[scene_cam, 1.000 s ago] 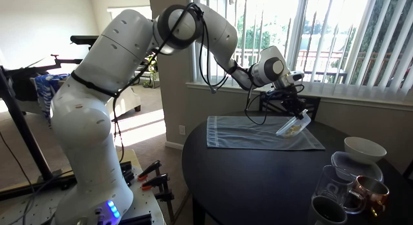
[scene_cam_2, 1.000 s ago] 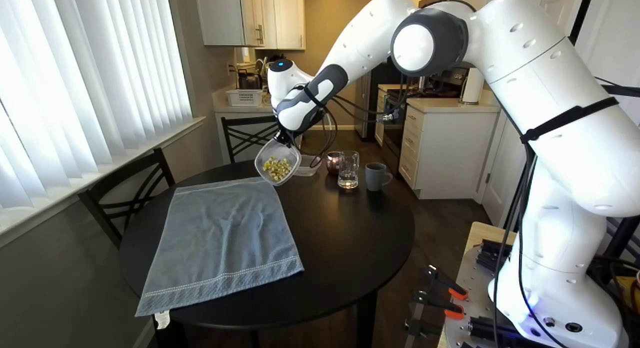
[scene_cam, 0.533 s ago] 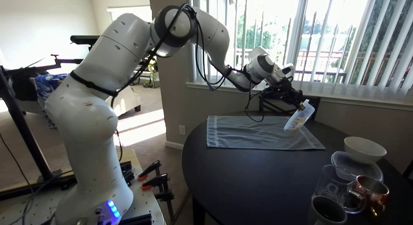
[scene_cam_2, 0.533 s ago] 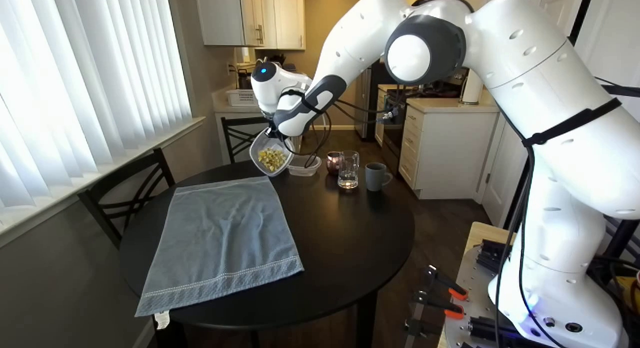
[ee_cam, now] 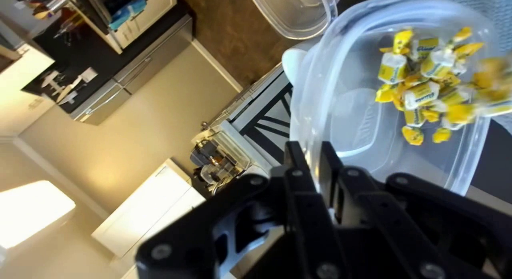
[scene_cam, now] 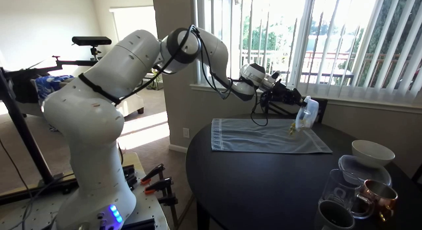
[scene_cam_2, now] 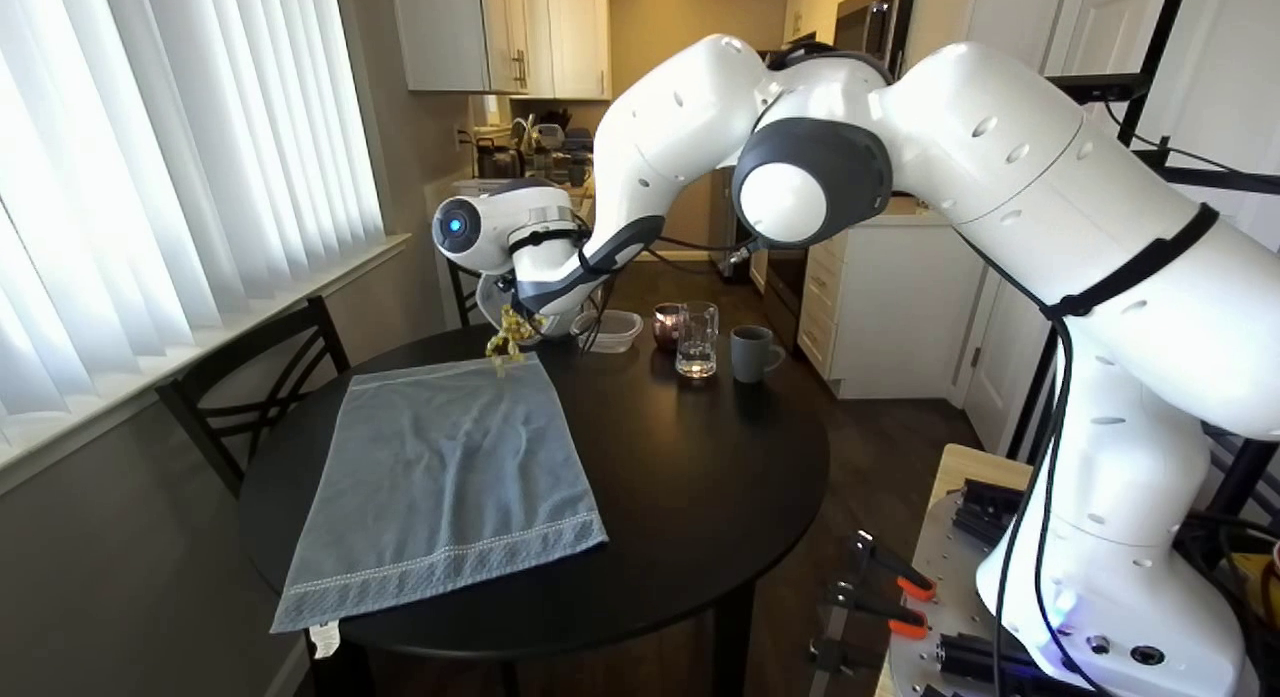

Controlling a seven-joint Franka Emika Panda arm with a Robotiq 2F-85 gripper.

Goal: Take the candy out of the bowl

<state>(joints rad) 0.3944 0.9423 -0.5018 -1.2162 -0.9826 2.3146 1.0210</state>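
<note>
Candy spills past the lip of the tipped bowl, apparently toward the cloth; emptying looks under way, with pieces left inside. The claw pinches the bowl's rim.

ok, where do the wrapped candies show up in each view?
In an exterior view: wrapped candies right of centre, just outside the lower rim of the tilted translucent container.
In an exterior view: wrapped candies left of centre, mid-height.
Wrist view: wrapped candies upper right, rightmost ones blurred.
Shared landmark: the tilted translucent container, its rim pinched in the gripper.
</note>
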